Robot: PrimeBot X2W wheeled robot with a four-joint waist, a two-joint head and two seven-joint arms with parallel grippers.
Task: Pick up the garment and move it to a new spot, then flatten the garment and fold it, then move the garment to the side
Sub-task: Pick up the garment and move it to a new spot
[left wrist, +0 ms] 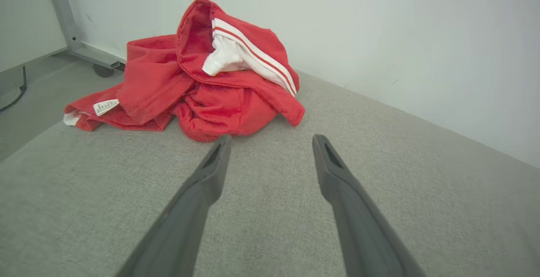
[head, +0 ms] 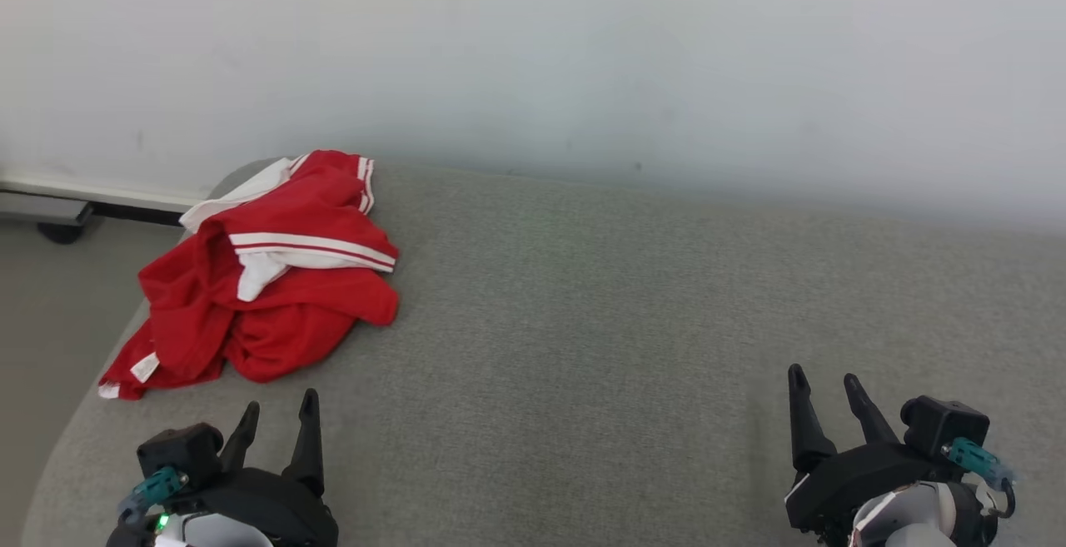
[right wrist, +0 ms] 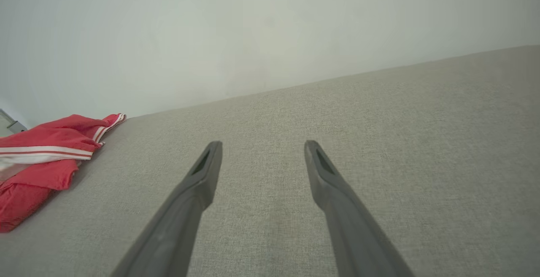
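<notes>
A red garment [head: 266, 280] with white stripes and white lining lies crumpled at the far left of the grey cloth surface [head: 625, 322], one corner hanging over the left edge. In the left wrist view the garment [left wrist: 198, 79] is heaped just beyond the fingertips. My left gripper [head: 281, 402] hovers open a short way in front of the pile, nothing between its fingers. My right gripper [head: 823, 379] stands open and empty at the lower right, far from the cloth. The right wrist view catches the garment [right wrist: 42, 159] at its left edge, past the open right gripper [right wrist: 261, 146].
A pale wall [head: 583, 56] runs along the back of the grey surface. To the left the surface curves off to the floor [head: 50, 297], where a grey frame with a dark caster [head: 58, 231] stands by the wall.
</notes>
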